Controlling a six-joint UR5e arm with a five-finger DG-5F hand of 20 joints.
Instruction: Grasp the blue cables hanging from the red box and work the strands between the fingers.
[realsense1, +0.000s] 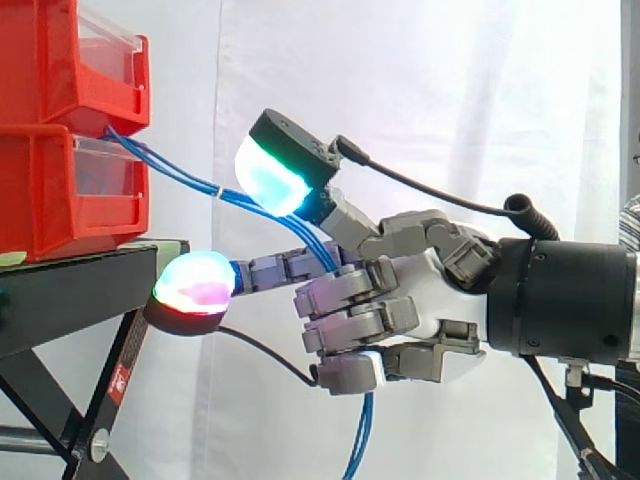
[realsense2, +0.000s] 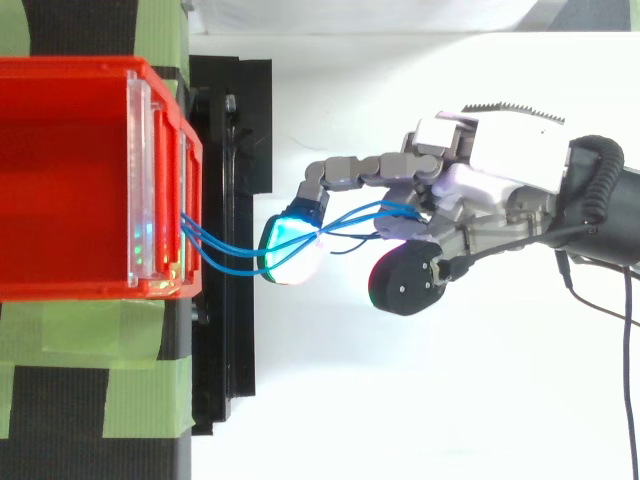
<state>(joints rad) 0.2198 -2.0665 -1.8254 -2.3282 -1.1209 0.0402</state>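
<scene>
Thin blue cables (realsense1: 180, 171) leave the stacked red boxes (realsense1: 50, 190) at the left and slope down to the right into my hand (realsense1: 430, 290). They pass behind the raised thumb's cyan-green pad (realsense1: 272, 172), run in among the curled fingers (realsense1: 350, 320), and hang out below them. One finger stretches left toward the stand, its pad (realsense1: 195, 285) glowing green and magenta. From above, the cable strands (realsense2: 215, 243) cross at that lit pad (realsense2: 290, 245) and disappear under my hand (realsense2: 490, 170). The hand is shut on the cables.
The red box (realsense2: 70, 68) rests on a black stand (realsense1: 70, 290) with green tape (realsense2: 130, 330) on its top. The stand's slanted legs (realsense1: 110, 390) lie below the outstretched finger. A white curtain hangs behind, and white floor lies under the hand.
</scene>
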